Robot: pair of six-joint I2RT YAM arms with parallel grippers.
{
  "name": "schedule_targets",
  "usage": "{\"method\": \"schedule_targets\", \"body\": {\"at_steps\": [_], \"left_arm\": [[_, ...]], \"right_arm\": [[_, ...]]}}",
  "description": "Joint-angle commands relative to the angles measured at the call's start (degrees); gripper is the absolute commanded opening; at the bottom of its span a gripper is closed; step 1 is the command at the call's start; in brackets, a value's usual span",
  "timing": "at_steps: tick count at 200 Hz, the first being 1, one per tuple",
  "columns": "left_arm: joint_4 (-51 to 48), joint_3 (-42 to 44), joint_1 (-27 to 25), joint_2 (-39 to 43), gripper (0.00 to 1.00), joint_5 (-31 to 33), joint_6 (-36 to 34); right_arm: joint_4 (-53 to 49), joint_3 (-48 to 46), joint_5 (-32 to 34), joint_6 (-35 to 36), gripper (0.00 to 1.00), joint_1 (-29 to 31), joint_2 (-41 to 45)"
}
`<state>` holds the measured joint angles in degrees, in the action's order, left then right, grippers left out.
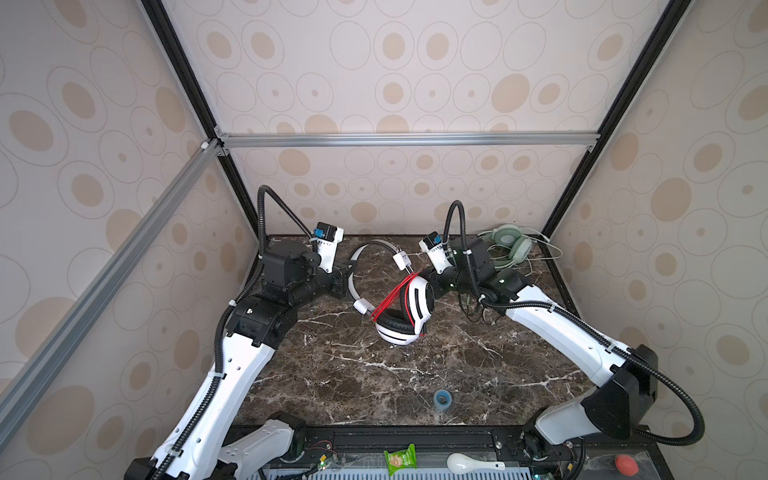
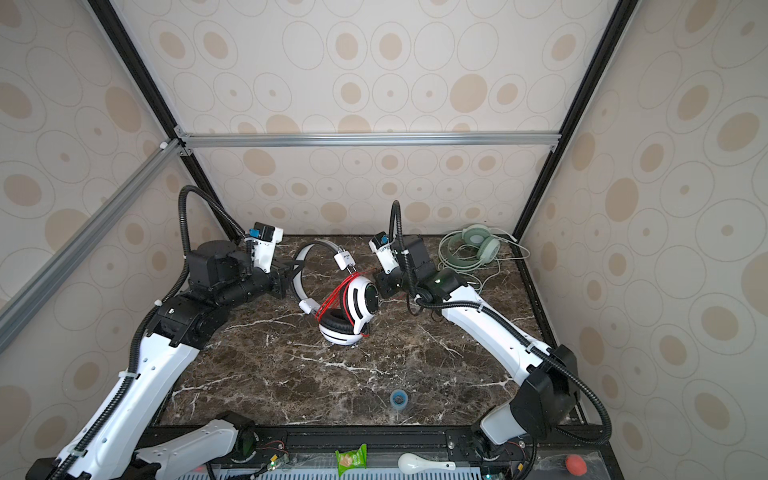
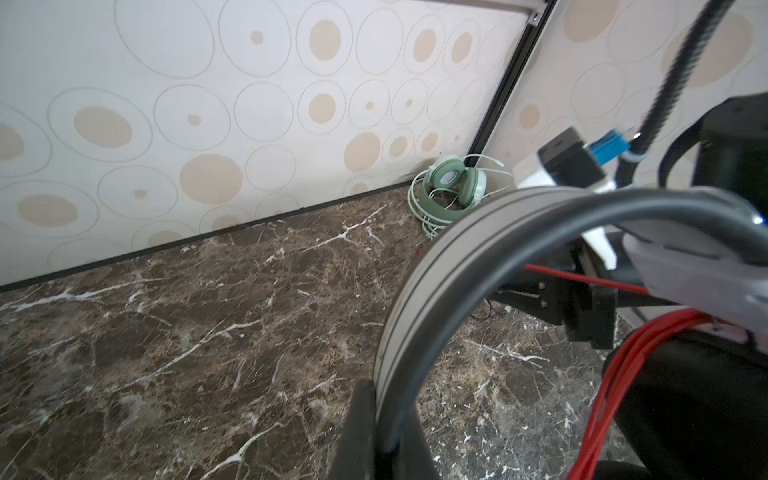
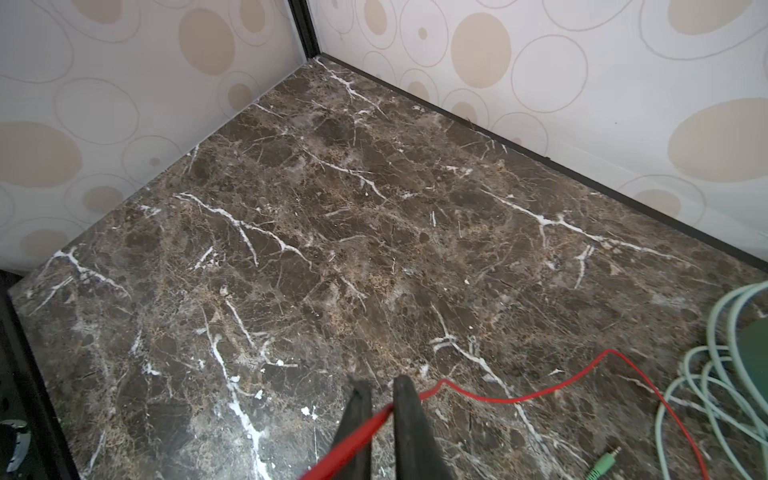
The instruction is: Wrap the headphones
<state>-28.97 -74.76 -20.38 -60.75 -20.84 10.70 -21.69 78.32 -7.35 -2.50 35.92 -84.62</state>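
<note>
The white headphones with black pads hang in the air over mid table, the grey headband arching up to the left. My left gripper is shut on that headband. The thin red cord is wound in several turns round the cups, and its free end trails across the marble. My right gripper stands just right of the cups, jaws a little apart, the cord running loosely between them. The mint green headphones lie in the back right corner.
Mint cord loops and a green jack plug lie close to my right gripper. A small blue ring sits near the front edge. A green packet, white spoon and red ball lie below the table front. Walls enclose three sides.
</note>
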Motion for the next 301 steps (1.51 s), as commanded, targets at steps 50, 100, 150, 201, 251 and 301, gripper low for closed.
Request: {"method": "schedule_targets", "body": {"at_steps": [50,100,150,201,251,301], "left_arm": [[10.7,-10.0,-0.2,-1.7,0.00,-8.1,10.5],[15.6,-13.8,-0.2,-3.8,0.00,-10.8,15.6],[15.0,-16.8,-0.1,-5.3,0.00,-10.7,17.0],[15.7,-18.5,0.0,-5.5,0.00,-10.4,18.2],[14.5,-20.9,0.0,-6.8,0.00,-10.7,18.5],[14.4,-22.7,0.0,-7.8,0.00,-11.4,18.9]], "right_arm": [[7.7,-1.2,-5.0,-6.0,0.15,-0.6,-0.2],[12.9,-2.3,-9.2,-9.2,0.15,-1.0,-3.2],[19.1,-3.1,-10.6,-12.3,0.23,-1.4,-5.8],[20.9,-3.5,-11.5,-10.7,0.37,-1.3,-6.9],[23.0,-6.2,-10.6,-4.4,0.57,-1.2,-4.8],[23.2,-7.4,-10.1,-1.1,0.55,-1.3,-5.4]]}}
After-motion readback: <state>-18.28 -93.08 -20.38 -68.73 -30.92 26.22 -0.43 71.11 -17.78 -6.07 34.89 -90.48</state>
